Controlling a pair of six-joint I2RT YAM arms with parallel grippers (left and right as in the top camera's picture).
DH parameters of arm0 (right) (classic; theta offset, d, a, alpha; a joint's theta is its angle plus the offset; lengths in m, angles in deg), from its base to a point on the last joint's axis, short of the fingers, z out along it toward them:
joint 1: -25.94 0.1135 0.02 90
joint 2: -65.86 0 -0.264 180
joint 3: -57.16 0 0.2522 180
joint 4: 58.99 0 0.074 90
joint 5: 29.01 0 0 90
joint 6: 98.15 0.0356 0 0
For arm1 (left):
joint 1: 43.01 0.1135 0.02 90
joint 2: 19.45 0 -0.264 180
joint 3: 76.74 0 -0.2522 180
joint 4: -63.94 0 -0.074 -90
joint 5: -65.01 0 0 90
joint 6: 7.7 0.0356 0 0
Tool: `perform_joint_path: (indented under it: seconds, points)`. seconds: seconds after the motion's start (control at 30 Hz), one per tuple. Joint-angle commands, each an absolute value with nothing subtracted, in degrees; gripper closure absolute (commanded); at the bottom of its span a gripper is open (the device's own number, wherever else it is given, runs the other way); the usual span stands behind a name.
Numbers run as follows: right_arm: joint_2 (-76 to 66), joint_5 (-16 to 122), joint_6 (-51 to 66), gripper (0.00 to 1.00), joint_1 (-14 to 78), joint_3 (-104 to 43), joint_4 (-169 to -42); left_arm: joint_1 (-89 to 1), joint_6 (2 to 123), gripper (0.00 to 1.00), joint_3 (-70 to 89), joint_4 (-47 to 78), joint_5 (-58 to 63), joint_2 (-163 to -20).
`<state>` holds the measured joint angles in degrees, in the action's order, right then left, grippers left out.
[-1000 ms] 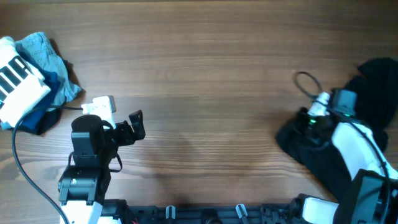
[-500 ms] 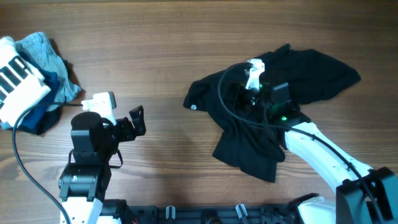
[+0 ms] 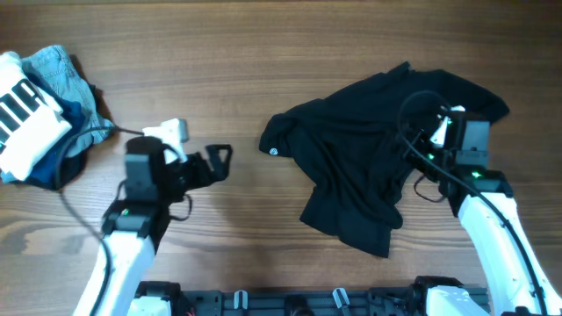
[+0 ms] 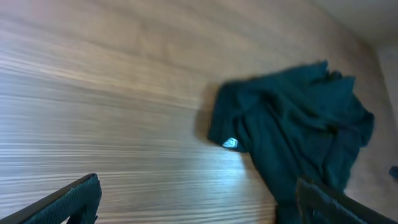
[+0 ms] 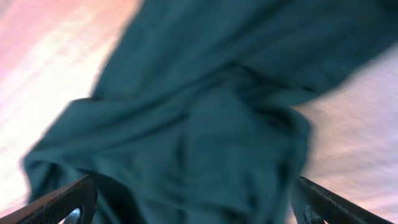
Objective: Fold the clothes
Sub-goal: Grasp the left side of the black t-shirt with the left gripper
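Only overhead shows the pile (image 3: 68,77); left end effector (image 4: 202,202) and right end effector (image 5: 199,202) seemingly gape near black shirt (image 3: 351,167).

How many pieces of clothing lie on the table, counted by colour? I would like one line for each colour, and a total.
Black garment: 1
Light blue garment: 1
Dark blue garment: 1
White piece with black stripes: 1
Total: 4, as far as the pile on the left shows.
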<state>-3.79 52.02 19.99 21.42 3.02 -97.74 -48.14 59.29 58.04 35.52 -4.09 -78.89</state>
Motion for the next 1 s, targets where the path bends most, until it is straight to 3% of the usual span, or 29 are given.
perform_joint_path:
  seconds: [0.0, 0.23, 0.33, 0.4, 0.43, 0.53, 0.57, 0.6, 0.63, 0.8, 0.97]
  points:
    - [-3.24, 53.33, 18.18, 0.0, 19.3, 2.58, -100.61, -54.24, 51.34, 0.0, 57.01, 41.84, -1.64, -88.83]
    - [-3.24, 53.31, 18.18, 0.0, 19.22, 2.58, -102.86, -64.16, 51.36, 0.0, 57.01, 63.89, -3.06, -109.66]
    - [-3.24, 53.31, 18.15, 0.0, 19.22, 2.58, -103.49, -66.15, 51.36, 0.06, 57.01, 72.59, -7.5, -116.37]
    - [-3.24, 53.31, 18.15, 0.0, 19.22, 2.58, -103.8, -66.67, 51.38, 0.32, 57.01, 77.84, -9.88, -119.85]
    - [-3.24, 53.31, 18.15, 0.0, 19.22, 2.58, -103.95, -66.7, 51.38, 0.39, 57.01, 79.98, -9.9, -121.03]
    - [-3.24, 53.31, 18.15, 0.0, 19.22, 2.58, -104.19, -66.7, 51.38, 0.48, 57.01, 84.09, -10.16, -122.8]
    - [-3.24, 53.31, 18.18, 0.0, 19.22, 2.58, -104.17, -66.7, 51.4, 0.59, 57.01, 84.68, -11.19, -122.8]
    - [-3.24, 53.31, 18.18, 0.0, 19.22, 2.58, -104.13, -66.67, 51.42, 0.81, 57.01, 85.64, -12.5, -122.8]
    - [-3.24, 53.31, 18.15, 0.0, 19.22, 2.58, -104.13, -66.63, 51.42, 0.96, 57.01, 86.93, -13.68, -122.8]
    - [-3.24, 53.31, 18.18, 0.0, 19.22, 2.58, -104.1, -66.13, 52.28, 0.96, 57.01, 94.77, -15.34, -122.54]
    - [-3.24, 53.31, 18.13, 0.0, 19.22, 2.58, -104.15, -55.33, 52.21, 0.96, 52.57, 101.4, -18.69, -116.48]
